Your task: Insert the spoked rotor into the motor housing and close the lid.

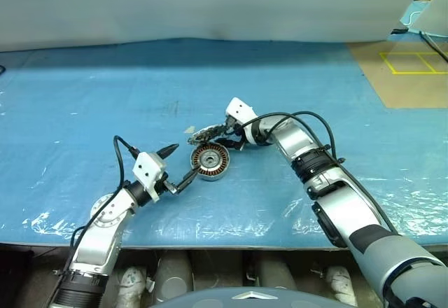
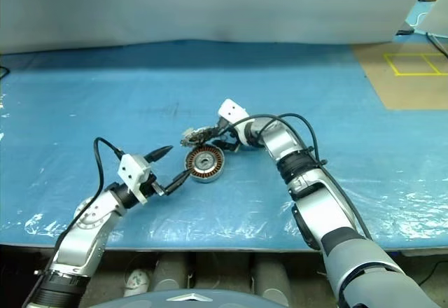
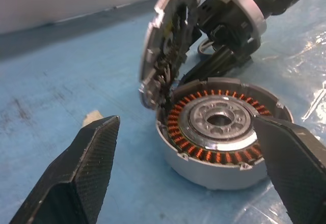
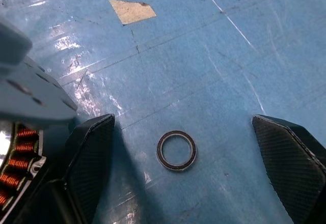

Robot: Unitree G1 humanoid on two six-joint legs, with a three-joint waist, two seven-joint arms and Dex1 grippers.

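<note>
Mid-surface on the blue sheet point(image 1: 105, 112) sits the motor housing point(image 1: 210, 162), copper windings exposed, no rotor seen inside. Lid point(image 1: 207, 134) stands tilted up from the housing's far rim. Left pincer point(image 1: 179, 165) spread wide, level, one finger just beside the housing's near-left side, other finger up off it. Right pincer point(image 4: 183, 158) spread too, angled down behind the lid, a thin metal ring point(image 4: 176, 150) lying flat between its fingers.

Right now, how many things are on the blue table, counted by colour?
Silver: 2, the motor housing and its raised lid
Black: 1, thin ring
Tan: 1, scrap
Total: 4
</note>
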